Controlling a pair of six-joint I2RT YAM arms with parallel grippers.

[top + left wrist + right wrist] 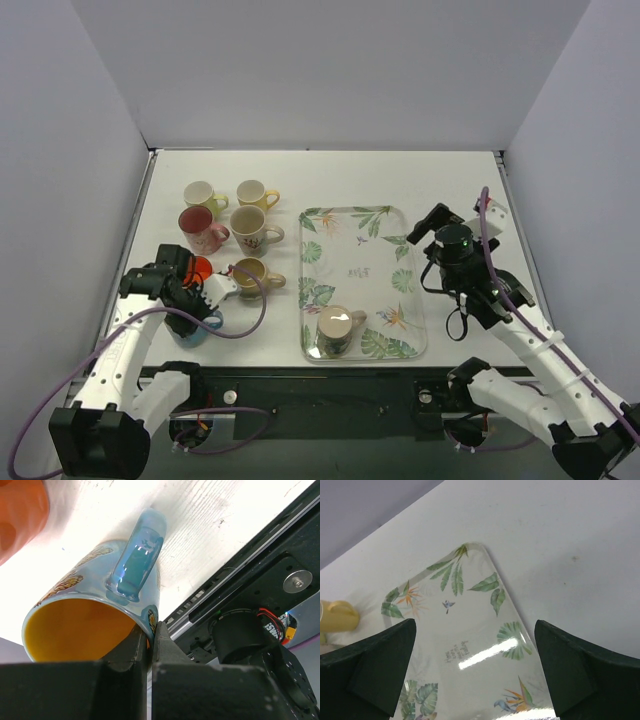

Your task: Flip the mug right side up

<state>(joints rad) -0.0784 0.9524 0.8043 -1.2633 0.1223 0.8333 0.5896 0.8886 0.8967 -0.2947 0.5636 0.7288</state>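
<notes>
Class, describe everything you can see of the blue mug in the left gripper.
The blue mug looks glazed ceramic: glossy blue outside with butterfly prints, yellow-orange inside, a looped blue handle. It is upright, mouth toward the wrist camera, near the front edge of the table. The left gripper pinches its rim, one finger inside.

Blue mug point(210, 326) mostly beneath left gripper point(192, 306) — orange mug point(19, 517) cut by corner

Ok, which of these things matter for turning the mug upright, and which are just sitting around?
Job: blue mug, upright, rim pinched by the left tool.
Lying about: tray; brown mug on it; orange mug; pink mug; flowered mug; cream mug; back yellow mug; front yellow mug; right tool, open over tray.
</notes>
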